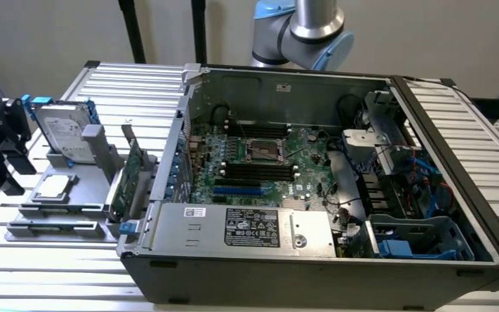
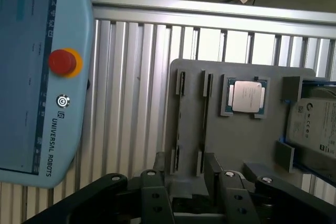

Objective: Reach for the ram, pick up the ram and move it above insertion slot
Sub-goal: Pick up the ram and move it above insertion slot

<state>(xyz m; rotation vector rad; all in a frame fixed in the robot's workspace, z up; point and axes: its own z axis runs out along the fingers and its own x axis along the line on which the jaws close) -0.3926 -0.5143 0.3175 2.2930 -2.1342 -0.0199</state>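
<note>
Above the gray parts tray [image 2: 247, 145], the gripper [image 2: 186, 177] is hovering, fingers [image 2: 155, 195] apart, empty. Nothing is nearing the insertion slot [image 1: 251, 171] yet.

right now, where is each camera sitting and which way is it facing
Exterior view: off the arm, raised, looking down into the open black computer case on the ribbed metal table; the arm's grey-and-blue joint shows behind the case.
Wrist view: on the wrist, looking down past the dark end effector, jaws apart, at the flat grey parts tray and a pale blue teach pendant.
Shared: the tray, its square silver processor chip and silver hard drive.
</note>
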